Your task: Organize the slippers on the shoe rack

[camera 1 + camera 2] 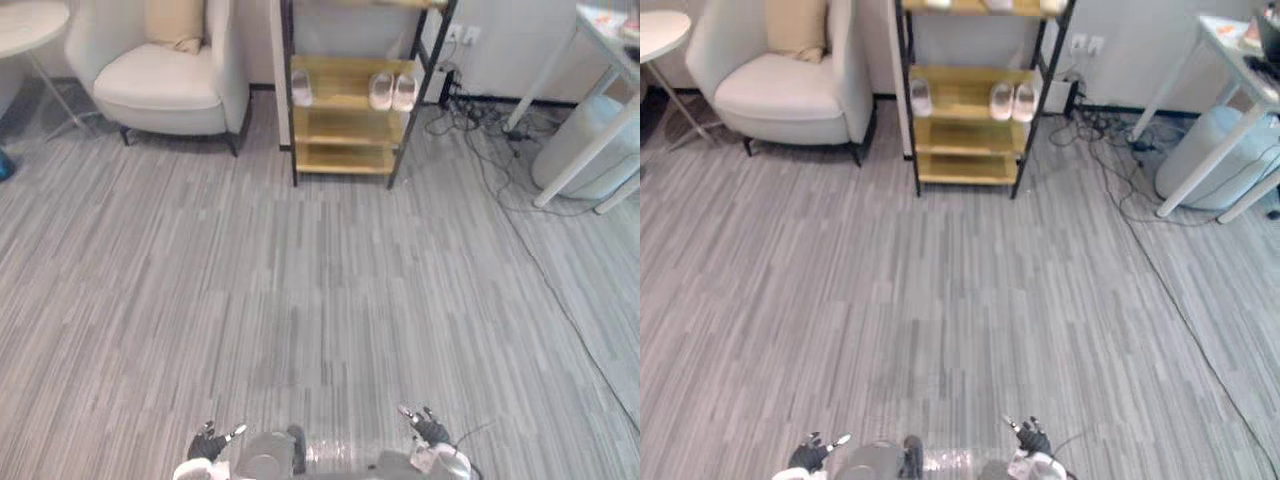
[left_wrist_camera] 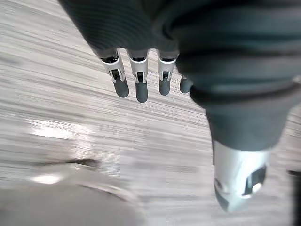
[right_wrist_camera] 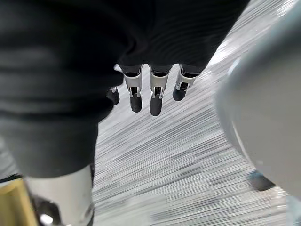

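Shoe rack (image 1: pixel 346 127) at the far wall, just beside an armchair (image 1: pixel 160 85). On one shelf: lone slipper (image 1: pixel 301 88) at left end, pair of slippers (image 1: pixel 393 91) at right end, side by side. Left hand (image 1: pixel 207 443) and right hand (image 1: pixel 430 432) low over grey floor (image 1: pixel 300 280), well apart from rack. Both empty, fingers straight and slack.

No legible text, label, number or sign anywhere.
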